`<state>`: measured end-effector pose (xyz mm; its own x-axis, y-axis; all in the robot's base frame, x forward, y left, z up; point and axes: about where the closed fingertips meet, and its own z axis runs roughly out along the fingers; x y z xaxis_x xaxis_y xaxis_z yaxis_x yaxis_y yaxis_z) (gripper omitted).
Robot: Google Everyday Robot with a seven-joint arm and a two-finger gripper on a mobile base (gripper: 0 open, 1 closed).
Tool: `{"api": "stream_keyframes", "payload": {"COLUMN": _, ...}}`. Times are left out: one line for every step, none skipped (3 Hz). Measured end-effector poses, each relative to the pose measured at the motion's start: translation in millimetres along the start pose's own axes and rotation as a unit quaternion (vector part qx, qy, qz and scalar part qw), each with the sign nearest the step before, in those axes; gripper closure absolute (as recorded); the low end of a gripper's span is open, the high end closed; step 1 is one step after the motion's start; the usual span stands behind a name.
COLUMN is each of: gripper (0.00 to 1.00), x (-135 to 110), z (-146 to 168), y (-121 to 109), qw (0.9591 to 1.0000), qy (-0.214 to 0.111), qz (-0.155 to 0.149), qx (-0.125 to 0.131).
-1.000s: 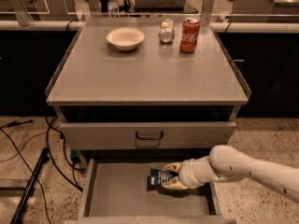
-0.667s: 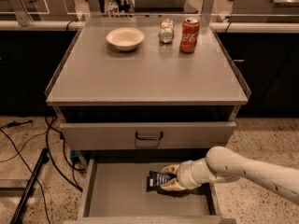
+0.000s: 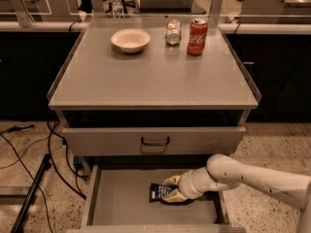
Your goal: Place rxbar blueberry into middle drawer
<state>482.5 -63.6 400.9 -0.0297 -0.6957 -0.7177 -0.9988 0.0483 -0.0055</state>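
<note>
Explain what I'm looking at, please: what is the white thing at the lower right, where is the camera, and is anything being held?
There is only one camera view. It looks down at a grey cabinet from its front, and the picture does not show where the camera is mounted. The white thing is the robot's arm, reaching in from the right. Its gripper sits low inside the open middle drawer. It is closed on the right end of the rxbar blueberry, a dark blue bar at or just above the drawer floor. Above that is a shut drawer with a black handle. On the cabinet top stand a pale bowl, a red soda can and a small clear container.
</note>
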Motion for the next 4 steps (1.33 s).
{"api": "stream_keyframes", "payload": {"gripper": 1.00, "x": 9.6, "z": 5.8, "y": 0.2, "qw": 1.0000, "qy": 0.005, "qz": 0.005, "qx": -0.001}}
{"api": "stream_keyframes", "payload": {"gripper": 1.00, "x": 31.3, "z": 19.1, "y": 1.1, "qw": 0.9998, "qy": 0.012, "qz": 0.012, "qx": -0.006}}
{"api": "stream_keyframes", "payload": {"gripper": 1.00, "x": 38.1, "z": 25.0, "y": 1.5, "qw": 0.9998, "qy": 0.013, "qz": 0.014, "qx": -0.010}}
{"api": "stream_keyframes", "payload": {"gripper": 0.81, "x": 38.1, "z": 25.0, "y": 1.6, "qw": 0.9998, "qy": 0.013, "qz": 0.014, "qx": -0.010}}
